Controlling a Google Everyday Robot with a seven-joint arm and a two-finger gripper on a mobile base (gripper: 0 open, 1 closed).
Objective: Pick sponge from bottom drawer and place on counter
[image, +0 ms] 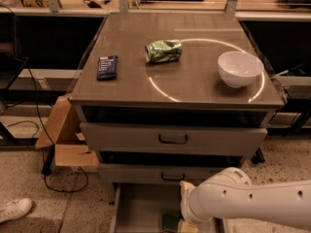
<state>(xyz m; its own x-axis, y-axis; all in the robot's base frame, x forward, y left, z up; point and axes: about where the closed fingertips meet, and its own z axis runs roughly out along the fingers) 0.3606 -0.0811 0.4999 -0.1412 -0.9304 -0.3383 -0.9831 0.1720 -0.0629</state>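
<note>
Cabinet, grey metal, three drawers, seen from the front and a little above.

- Desk: smooth grey-brown top with a thin white circle line marked on its right half.
- Crushed green can: lying on its side at the upper left of the circle, on the line.
- White bowl: upright at the right side of the circle, well apart from the can.
- Dark blue packet: flat, outside the circle, near the left edge of the desk.
- Top drawer and middle drawer: both shut, each with a dark handle.
- Bottom drawer: pulled out, pale grey inside.
- Sponge: dark green face up, lying in the bottom drawer toward its right, at the lower edge of view.
- Robot arm: white, reaching in from the lower right across the front of the open drawer.
- Hand: down inside the bottom drawer just beside the sponge, on its right, mostly hidden under the wrist. It is open and has hold of nothing.
- Cardboard box: open, on the floor against the cabinet's left side.
- White shoe: on the speckled floor at lower left.
</note>
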